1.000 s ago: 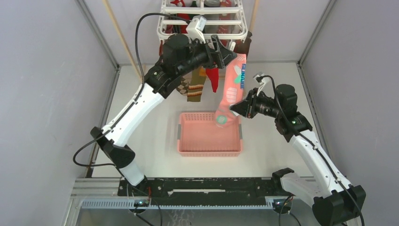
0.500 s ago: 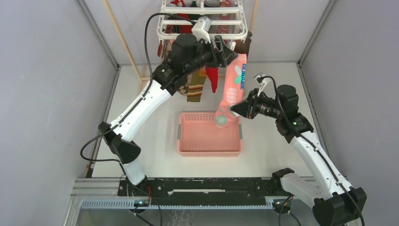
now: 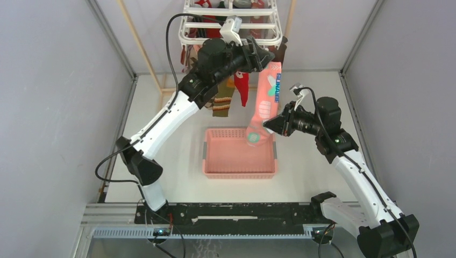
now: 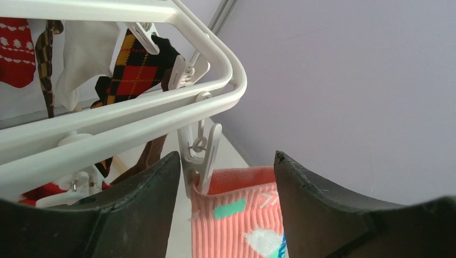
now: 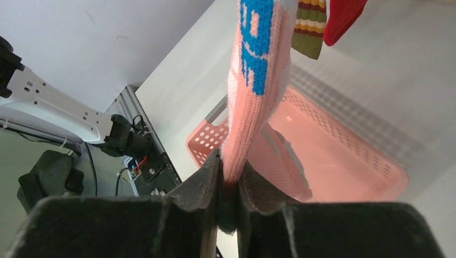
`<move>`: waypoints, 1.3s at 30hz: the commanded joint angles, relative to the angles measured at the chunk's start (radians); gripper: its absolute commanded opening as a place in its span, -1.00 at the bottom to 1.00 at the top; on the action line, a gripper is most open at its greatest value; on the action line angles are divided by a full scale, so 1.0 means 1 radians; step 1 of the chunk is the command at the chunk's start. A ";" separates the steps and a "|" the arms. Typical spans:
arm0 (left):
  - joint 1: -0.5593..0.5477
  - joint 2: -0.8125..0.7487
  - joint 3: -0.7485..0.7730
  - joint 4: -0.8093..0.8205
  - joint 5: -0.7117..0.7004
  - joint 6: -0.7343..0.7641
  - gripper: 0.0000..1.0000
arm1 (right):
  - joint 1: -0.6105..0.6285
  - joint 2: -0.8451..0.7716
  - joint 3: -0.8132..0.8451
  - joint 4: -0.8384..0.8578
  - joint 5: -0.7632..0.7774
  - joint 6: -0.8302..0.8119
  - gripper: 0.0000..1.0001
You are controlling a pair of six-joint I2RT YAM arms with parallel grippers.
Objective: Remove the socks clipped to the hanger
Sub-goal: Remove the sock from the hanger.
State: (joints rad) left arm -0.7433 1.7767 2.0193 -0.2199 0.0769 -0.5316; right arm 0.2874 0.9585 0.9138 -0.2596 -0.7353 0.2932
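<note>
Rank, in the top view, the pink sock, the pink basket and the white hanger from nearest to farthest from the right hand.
1. Pink sock: its lower end is pinched in the right hand.
2. Pink basket: just below and left of it.
3. White hanger: at the back, farthest.

Ribbed knit sock (image 4: 236, 220), glossy plastic hanger (image 4: 107, 142)

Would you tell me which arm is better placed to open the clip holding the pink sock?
Left. The left gripper, open, brackets the white clip holding the pink sock; the right gripper is shut on that sock lower down.
</note>
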 commanded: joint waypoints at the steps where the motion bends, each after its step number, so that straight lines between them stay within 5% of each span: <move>1: -0.006 0.019 -0.004 0.062 -0.028 0.004 0.38 | -0.005 -0.026 0.054 -0.018 -0.025 -0.021 -0.58; 27: -0.005 0.052 -0.017 0.137 -0.073 -0.014 0.00 | -0.013 -0.019 0.057 -0.033 -0.038 -0.031 -0.59; 39: -0.005 0.047 -0.020 0.132 -0.107 -0.015 -0.41 | -0.014 -0.018 0.057 -0.032 -0.039 -0.029 -0.59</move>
State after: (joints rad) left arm -0.7441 1.8332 2.0174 -0.1356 -0.0044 -0.5430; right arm 0.2806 0.9535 0.9306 -0.2924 -0.7475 0.2810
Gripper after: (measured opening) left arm 0.343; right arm 0.207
